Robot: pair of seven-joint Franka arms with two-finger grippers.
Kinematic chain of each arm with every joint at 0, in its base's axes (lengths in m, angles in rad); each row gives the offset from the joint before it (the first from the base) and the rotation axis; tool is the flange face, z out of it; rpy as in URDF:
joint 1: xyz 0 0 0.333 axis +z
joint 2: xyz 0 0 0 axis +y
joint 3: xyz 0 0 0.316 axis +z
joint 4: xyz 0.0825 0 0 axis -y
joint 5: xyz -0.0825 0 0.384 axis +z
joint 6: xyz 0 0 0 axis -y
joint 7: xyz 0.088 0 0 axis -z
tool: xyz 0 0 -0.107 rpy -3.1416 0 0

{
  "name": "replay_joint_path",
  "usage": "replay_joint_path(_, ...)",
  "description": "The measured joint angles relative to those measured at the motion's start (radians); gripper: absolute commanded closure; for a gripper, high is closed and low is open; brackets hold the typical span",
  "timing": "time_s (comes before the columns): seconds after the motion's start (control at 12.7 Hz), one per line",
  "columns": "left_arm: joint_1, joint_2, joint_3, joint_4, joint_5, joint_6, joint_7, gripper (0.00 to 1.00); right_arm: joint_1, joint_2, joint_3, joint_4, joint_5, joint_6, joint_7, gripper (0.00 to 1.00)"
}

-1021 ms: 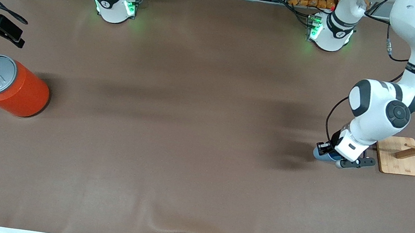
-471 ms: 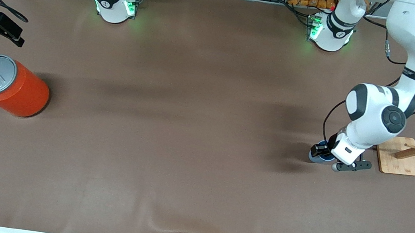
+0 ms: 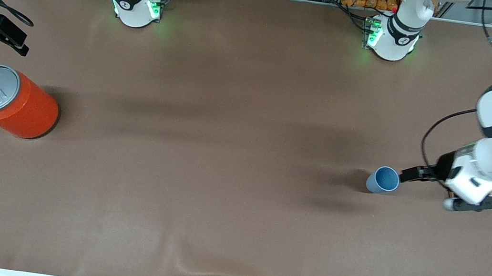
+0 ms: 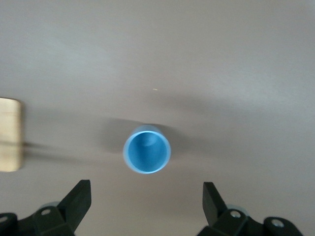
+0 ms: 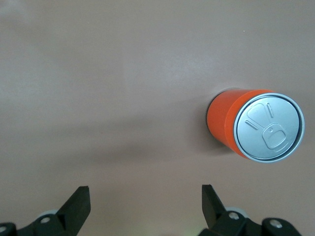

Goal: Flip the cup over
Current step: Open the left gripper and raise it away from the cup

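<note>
The small light-blue cup [image 3: 383, 180] stands upright on the brown table, mouth up, its darker blue inside showing. In the left wrist view the cup [image 4: 146, 151] is seen from above, apart from the fingers. My left gripper [image 3: 415, 174] is open and empty, up in the air just beside the cup on the side toward the left arm's end; it also shows in its own view [image 4: 146, 189]. My right gripper [image 3: 6, 34] waits open and empty [image 5: 145, 194] above the table near the orange can.
A large orange can [image 3: 10, 101] with a grey pull-tab lid stands at the right arm's end of the table, also in the right wrist view [image 5: 256, 125]. A wooden peg stand's board [image 4: 10, 133] sits near the cup, mostly covered by the left arm in the front view.
My left gripper has let go of the cup, risen and drawn back toward the left arm's end. The cup now stands free, mouth up. The right arm has not moved.
</note>
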Motion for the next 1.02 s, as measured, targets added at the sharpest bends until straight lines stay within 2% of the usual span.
replay_joint_path(0.24,-0.004,-0.074,-0.013,0.046,0.087,-0.08,-0.002,0.0,0.0,0.0,0.0,-0.001,0.0,0.0,-0.006,0.0)
replay_joint_path(0.55,-0.007,-0.196,-0.02,0.046,0.093,-0.183,-0.003,0.0,0.0,0.0,0.0,-0.002,0.0,0.001,-0.006,0.0)
replay_joint_path(1.02,-0.007,-0.279,-0.062,0.034,0.095,-0.285,-0.005,0.0,0.0,0.0,-0.001,-0.002,0.0,0.001,-0.007,0.0)
